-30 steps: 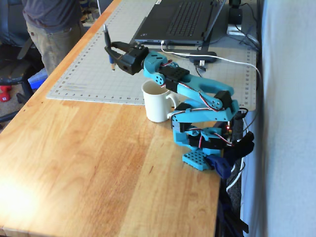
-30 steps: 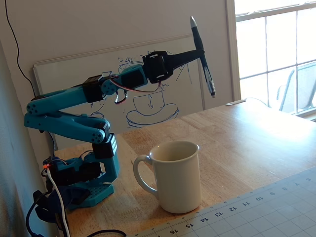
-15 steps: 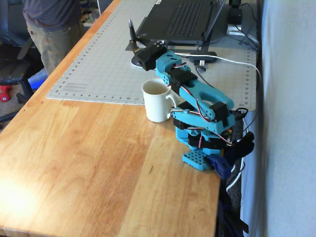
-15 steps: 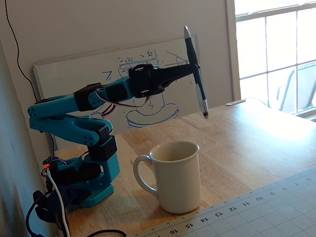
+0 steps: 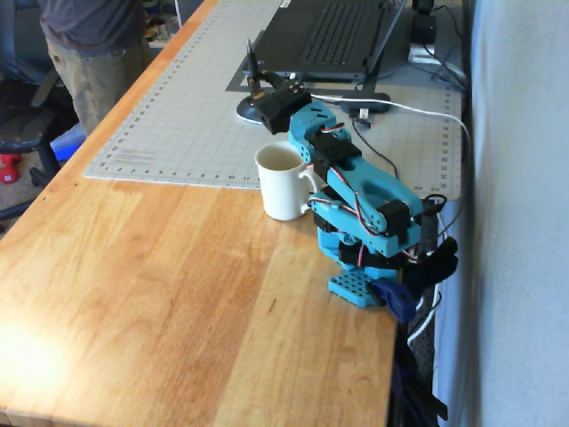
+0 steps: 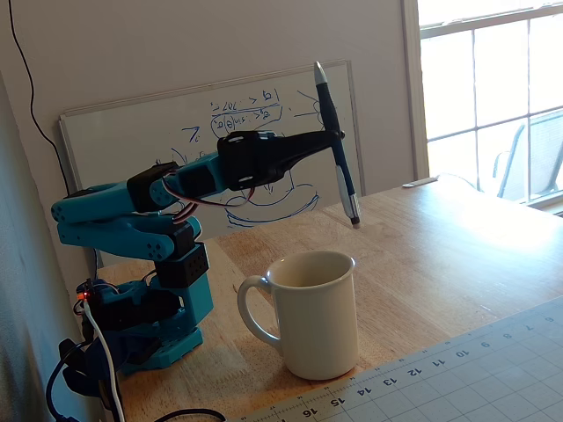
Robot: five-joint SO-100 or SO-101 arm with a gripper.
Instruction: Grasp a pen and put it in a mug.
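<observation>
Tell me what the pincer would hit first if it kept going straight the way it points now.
Nothing nearby, as far as I can judge. The pincer, shut on the pen, points roughly level, above the mug; in a fixed view the laptop lies beyond, though depth is unclear.

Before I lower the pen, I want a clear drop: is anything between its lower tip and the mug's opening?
No. In a fixed view, only open air separates the pen from the mug rim.
</observation>
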